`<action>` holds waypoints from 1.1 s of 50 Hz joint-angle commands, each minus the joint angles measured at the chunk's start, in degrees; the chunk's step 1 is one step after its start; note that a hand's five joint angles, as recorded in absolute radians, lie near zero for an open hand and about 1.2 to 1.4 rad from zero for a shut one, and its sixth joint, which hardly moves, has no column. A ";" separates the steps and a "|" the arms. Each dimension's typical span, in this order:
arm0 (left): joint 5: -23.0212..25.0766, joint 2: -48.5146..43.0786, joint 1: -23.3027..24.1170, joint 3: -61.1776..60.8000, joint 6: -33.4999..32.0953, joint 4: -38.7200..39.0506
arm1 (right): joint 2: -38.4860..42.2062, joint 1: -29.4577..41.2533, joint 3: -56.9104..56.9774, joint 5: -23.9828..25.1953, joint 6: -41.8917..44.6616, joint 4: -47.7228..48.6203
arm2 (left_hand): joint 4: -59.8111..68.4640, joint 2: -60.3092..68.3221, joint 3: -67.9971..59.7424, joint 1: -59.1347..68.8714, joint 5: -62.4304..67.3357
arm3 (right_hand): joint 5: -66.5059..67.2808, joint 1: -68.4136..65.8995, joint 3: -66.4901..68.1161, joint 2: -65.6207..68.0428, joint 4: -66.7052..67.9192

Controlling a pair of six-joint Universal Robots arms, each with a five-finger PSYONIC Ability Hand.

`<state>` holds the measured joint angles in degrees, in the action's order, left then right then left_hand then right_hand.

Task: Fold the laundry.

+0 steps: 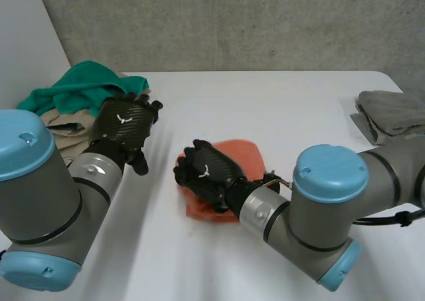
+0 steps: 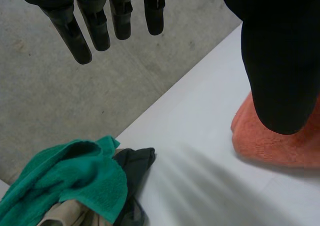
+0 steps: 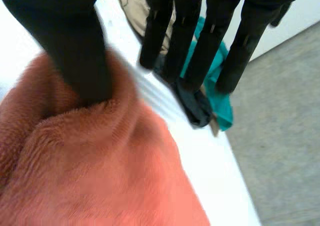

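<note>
An orange towel (image 1: 243, 156) lies crumpled in the middle of the white table (image 1: 279, 108). My right hand (image 1: 209, 171) moves over the towel's left part. In the right wrist view its fingers (image 3: 200, 41) are straight and reach past the orange towel (image 3: 100, 176), while the thumb (image 3: 75, 51) presses into a fold. My left hand (image 1: 124, 125) hovers open between the towel and the laundry pile. Its straight fingers (image 2: 90, 24) hold nothing, and the orange towel (image 2: 280, 146) lies below its thumb.
A laundry pile sits at the table's far left: a green cloth (image 1: 86, 85) on top, a beige garment (image 1: 63, 131) and a dark garment (image 2: 132, 166) under it. Folded grey towels (image 1: 392, 115) lie at the right edge. A concrete floor (image 2: 60, 101) lies beyond the table.
</note>
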<state>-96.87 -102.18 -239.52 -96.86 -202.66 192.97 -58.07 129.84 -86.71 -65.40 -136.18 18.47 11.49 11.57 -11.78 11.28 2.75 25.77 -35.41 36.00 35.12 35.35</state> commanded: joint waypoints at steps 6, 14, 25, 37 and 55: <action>1.60 -8.37 6.96 13.17 5.87 1.01 | -8.28 -6.26 0.40 -10.53 -25.25 -3.78 | -1.49 -1.57 1.78 -1.28 -2.75 | -25.77 25.41 -26.00 -25.12 -25.35; 3.53 -18.22 11.18 21.79 11.41 -2.94 | -7.77 -14.00 6.81 -8.95 -37.57 -17.49 | -1.11 -1.19 1.40 -0.90 -2.37 | -25.77 25.41 -26.00 -25.12 -25.35; -3.49 -26.57 11.36 24.87 11.41 -15.86 | 7.87 -14.00 16.39 -7.19 -36.79 -27.16 | -0.94 -1.02 1.23 -0.73 -2.20 | -25.77 25.41 -26.00 -25.12 -25.35; -5.17 -26.93 11.01 24.87 2.81 -17.54 | 6.31 -13.83 16.48 -17.03 -20.62 -27.43 | -1.28 -1.35 1.57 -1.07 -2.53 | -21.99 21.62 -22.22 -21.33 -21.56; 10.72 -12.25 7.76 25.57 0.42 -13.41 | -12.24 -6.80 -15.23 -18.36 -19.56 0.86 | -1.49 -1.57 1.78 -1.28 -2.75 | -25.77 25.41 -26.00 -25.12 -25.35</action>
<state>-94.72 -117.48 -229.10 -71.41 -203.06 179.14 -66.70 118.83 -89.32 -84.49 -155.12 8.84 11.50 11.57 -11.78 11.28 2.73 2.75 -13.00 11.92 11.71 11.73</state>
